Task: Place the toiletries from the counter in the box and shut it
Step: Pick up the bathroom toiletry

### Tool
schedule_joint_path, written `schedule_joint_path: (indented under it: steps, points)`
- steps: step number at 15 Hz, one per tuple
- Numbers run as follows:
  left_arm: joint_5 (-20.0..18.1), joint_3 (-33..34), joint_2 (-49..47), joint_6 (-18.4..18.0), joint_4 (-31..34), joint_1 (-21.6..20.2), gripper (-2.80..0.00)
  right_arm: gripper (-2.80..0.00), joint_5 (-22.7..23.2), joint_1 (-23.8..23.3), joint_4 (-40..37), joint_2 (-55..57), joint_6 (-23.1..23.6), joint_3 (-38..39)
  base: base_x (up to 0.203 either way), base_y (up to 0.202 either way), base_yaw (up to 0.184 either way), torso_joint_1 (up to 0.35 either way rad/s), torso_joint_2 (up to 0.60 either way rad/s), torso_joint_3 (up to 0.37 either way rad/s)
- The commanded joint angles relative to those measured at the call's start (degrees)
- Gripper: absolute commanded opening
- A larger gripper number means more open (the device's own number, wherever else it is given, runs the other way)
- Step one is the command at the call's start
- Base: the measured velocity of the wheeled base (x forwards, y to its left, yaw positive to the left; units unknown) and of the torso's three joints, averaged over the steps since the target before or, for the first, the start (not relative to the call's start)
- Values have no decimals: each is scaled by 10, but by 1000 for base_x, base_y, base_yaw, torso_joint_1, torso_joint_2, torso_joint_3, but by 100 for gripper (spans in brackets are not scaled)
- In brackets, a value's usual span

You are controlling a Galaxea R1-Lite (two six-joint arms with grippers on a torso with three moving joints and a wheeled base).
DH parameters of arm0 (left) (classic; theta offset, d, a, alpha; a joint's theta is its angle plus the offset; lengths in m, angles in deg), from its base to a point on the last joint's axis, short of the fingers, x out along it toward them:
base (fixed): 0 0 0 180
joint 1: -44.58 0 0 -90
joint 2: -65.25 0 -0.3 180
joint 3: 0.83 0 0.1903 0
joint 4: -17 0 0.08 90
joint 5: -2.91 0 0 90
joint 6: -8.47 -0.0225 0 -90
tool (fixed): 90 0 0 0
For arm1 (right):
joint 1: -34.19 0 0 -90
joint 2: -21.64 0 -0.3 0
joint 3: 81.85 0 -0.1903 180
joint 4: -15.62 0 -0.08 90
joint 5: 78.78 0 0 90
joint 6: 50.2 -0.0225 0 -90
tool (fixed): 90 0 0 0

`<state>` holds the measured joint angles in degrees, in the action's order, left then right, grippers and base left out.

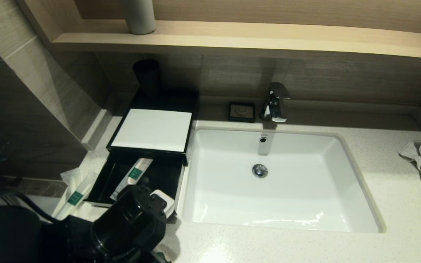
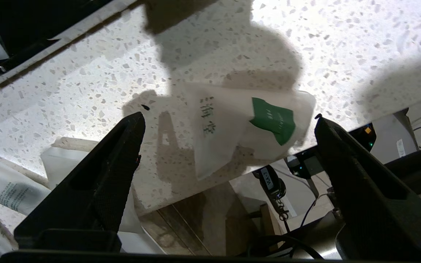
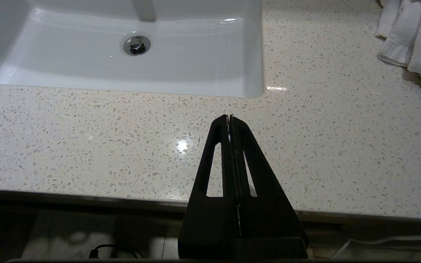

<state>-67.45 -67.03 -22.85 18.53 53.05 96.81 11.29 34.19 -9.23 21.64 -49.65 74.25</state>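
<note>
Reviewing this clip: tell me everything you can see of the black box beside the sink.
The box is a low black rectangular case with a flat white panel on top, standing on the pale speckled counter just left of the white sink, its back near the wall. Its front drawer is pulled open toward the robot and holds one long translucent sachet with a green label, lying lengthwise. The left arm hides the drawer's front right corner.

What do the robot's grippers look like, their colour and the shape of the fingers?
Both are matte black. The left gripper has two wedge-shaped fingers with recessed slots. The right gripper has tapering fingers with triangular cut-outs. A black cable curves beside the left arm's bulky black wrist.
</note>
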Motion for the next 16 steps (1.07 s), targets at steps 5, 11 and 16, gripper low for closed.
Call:
schedule_joint_path:
  steps: [5, 11, 16]
  points:
    - [22, 12, 7, 11, 17, 16, 0, -280, 0, 0, -1, 0, 1, 0, 0, 0, 0, 0, 0, 0]
    - [24, 5, 10, -18, 56, 16, 0, -280, 0, 0, -1, 0, 1, 0, 0, 0, 0, 0, 0, 0]
    - [49, 12, 8, -21, 48, 31, 0, -280, 0, 0, -1, 0, 1, 0, 0, 0, 0, 0, 0, 0]
